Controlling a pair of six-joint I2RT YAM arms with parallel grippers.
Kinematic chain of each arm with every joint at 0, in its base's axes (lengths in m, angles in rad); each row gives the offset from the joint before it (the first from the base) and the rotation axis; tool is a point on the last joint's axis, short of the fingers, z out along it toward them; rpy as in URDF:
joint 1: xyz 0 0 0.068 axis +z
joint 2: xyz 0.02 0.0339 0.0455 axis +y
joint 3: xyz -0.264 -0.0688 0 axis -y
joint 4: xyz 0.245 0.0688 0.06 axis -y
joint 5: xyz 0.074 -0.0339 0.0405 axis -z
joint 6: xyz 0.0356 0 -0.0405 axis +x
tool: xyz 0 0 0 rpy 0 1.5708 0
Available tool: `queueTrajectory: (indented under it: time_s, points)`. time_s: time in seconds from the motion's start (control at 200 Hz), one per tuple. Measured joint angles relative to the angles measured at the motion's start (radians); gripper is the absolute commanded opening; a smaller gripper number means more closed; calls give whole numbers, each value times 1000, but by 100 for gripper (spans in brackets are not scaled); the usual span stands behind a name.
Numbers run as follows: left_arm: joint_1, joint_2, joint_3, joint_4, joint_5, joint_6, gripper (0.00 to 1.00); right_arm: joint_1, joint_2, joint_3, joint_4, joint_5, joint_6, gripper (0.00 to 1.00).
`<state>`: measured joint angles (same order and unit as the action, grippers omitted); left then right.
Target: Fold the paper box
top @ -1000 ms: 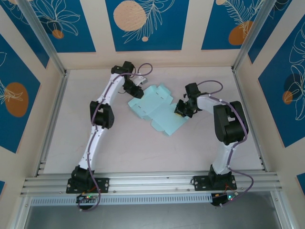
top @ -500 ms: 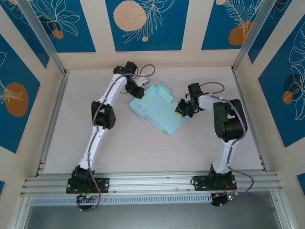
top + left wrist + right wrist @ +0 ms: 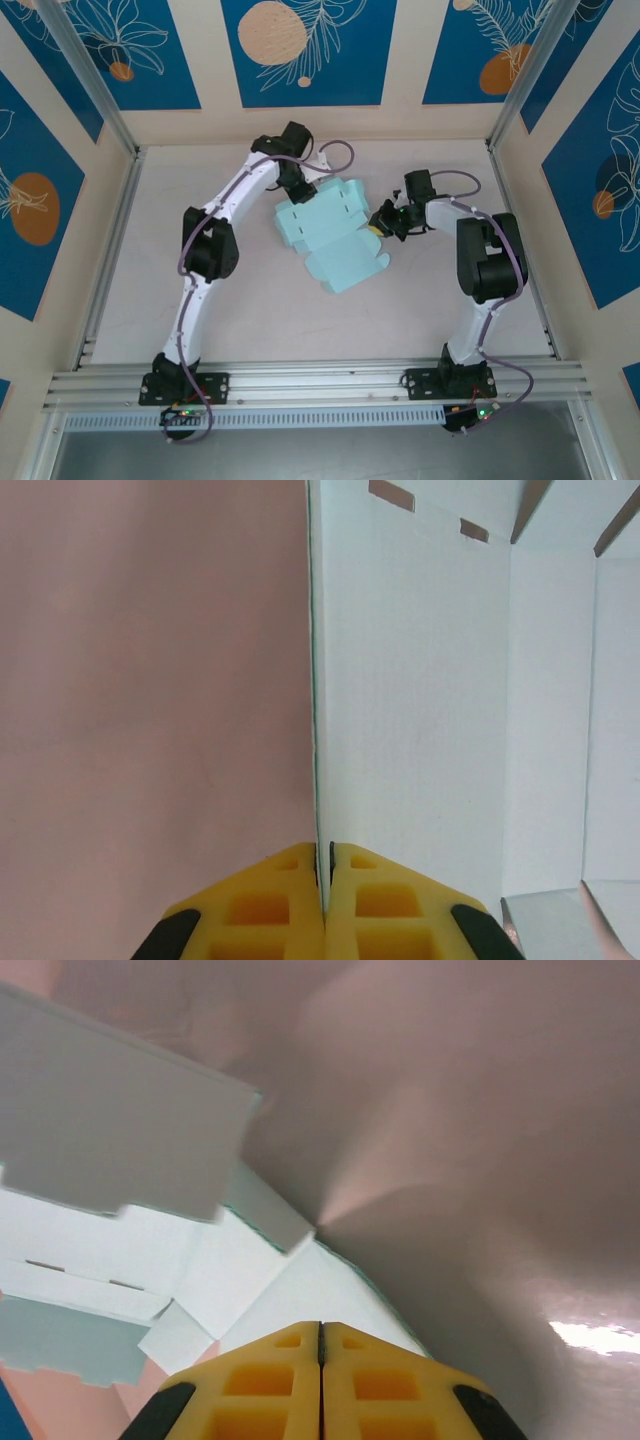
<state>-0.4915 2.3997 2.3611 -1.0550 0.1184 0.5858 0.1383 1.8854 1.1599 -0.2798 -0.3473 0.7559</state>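
Left gripper [image 3: 325, 852] has pinched the paper box's [image 3: 330, 235] far edge; right gripper's [image 3: 321, 1332] fingers shut beside it. Likely light, bendy card: hold edges.

The paper box [image 3: 330, 235] is lying on the tabletop [image 3: 250, 310] between the two pincers. The left pincer [image 3: 303, 190] is clamping the box's far edge, with the sheet spreading to that pincer's right. The right pincer [image 3: 378, 222] is shut beside the opposite edge, with the flaps lying ahead and to its left.
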Motion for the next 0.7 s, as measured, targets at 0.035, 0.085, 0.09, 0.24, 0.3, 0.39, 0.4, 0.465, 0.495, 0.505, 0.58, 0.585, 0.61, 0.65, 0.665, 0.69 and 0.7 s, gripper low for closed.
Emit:
queueTrajectory:
  time_s: [0.035,0.085,0.09,0.24,0.3,0.39,0.4,0.465,0.495,0.505,0.58,0.585,0.61,0.65,0.665,0.69,0.7]
  points:
    - [-7,-13,-24,23,-16,3,0,2,-3,-7,13,-2,3,9]
    - [-16,-32,-64,56,-39,11,0,7,-6,-23,27,-2,7,9]
    - [-16,-34,-68,58,-41,13,0,8,-6,-24,29,-2,7,9]
    - [-31,-76,-182,143,-94,27,0,29,-7,-82,42,4,14,9]
    - [-34,-95,-222,174,-109,30,0,33,-10,-107,47,6,14,10]
    - [-39,-141,-300,229,-128,42,0,21,-13,-138,55,7,14,10]
    - [-40,-148,-310,237,-130,43,0,20,-13,-140,56,7,14,9]
    - [-49,-196,-377,288,-136,50,0,11,-13,-151,61,6,14,9]
    - [-54,-220,-409,311,-138,53,0,10,-13,-154,68,6,14,9]
    - [-56,-230,-423,323,-140,53,0,10,-13,-156,72,6,14,9]
    - [-71,-306,-529,400,-145,68,0,9,-13,-167,96,1,18,9]
    - [-72,-310,-534,404,-145,69,0,9,-13,-169,99,0,20,9]
    - [-78,-339,-577,436,-147,77,0,9,-13,-174,109,-2,22,9]
    - [-88,-383,-644,482,-150,87,0,9,-14,-182,126,-8,27,9]
    - [-93,-403,-674,504,-151,93,0,9,-15,-186,131,-10,30,10]
    - [-100,-431,-720,538,-154,100,0,9,-17,-190,138,-11,32,9]
    - [-103,-443,-739,554,-155,103,0,9,-18,-193,142,-12,33,9]
